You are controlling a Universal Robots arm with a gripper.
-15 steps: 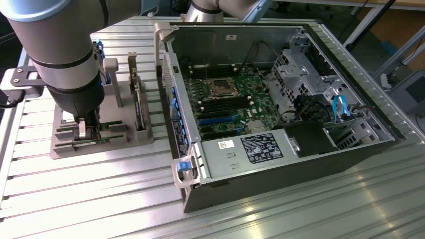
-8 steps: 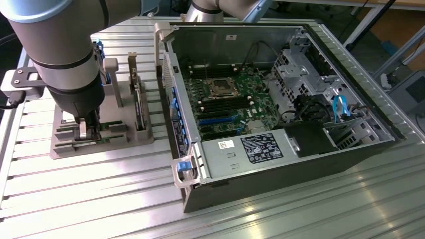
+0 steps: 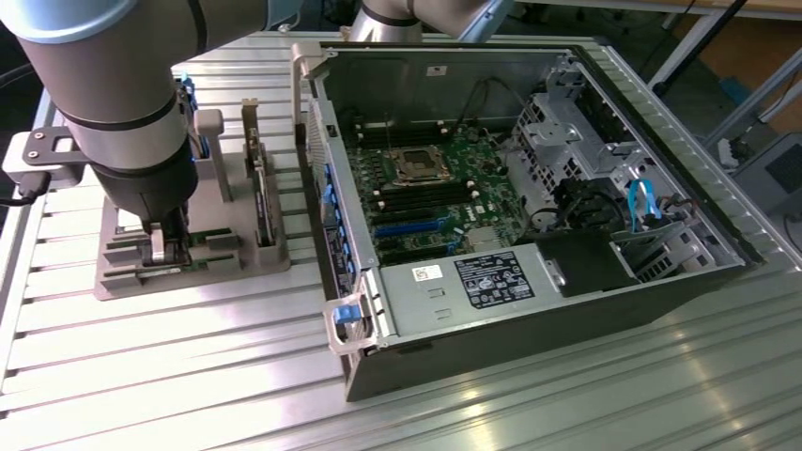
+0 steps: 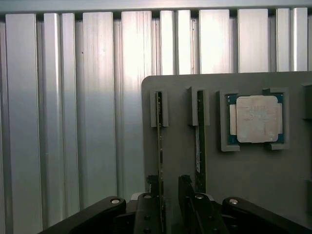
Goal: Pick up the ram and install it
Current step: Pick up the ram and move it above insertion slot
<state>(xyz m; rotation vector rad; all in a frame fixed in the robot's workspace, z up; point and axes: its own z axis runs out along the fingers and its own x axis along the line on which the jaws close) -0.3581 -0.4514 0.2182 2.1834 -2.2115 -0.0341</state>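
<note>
- Table (image 3: 176, 385): bright ribbed aluminium slats that carry everything listed here.
- Grey holder (image 3: 257, 265): moulded fixture with upright posts, slots and recesses. It lies flat on the table at the exterior view's left, just beside the computer case.
- Processor chip (image 4: 257, 118): square, with a silver lid on a green edge, seated flat in a recess of the holder.
- Computer case (image 3: 527, 348): dark tower lying on its side, open, interior exposed.
- Motherboard (image 3: 433, 211): green, flat inside the case.
- CPU socket (image 3: 416, 167): metal-framed, on the motherboard.
- Power supply (image 3: 495, 277): grey box with a black label, inside the case beside the motherboard.
- Blue cables (image 3: 641, 202): inside the case toward the exterior view's right.
- Blue latch (image 3: 347, 312): on the case's near corner.
</note>
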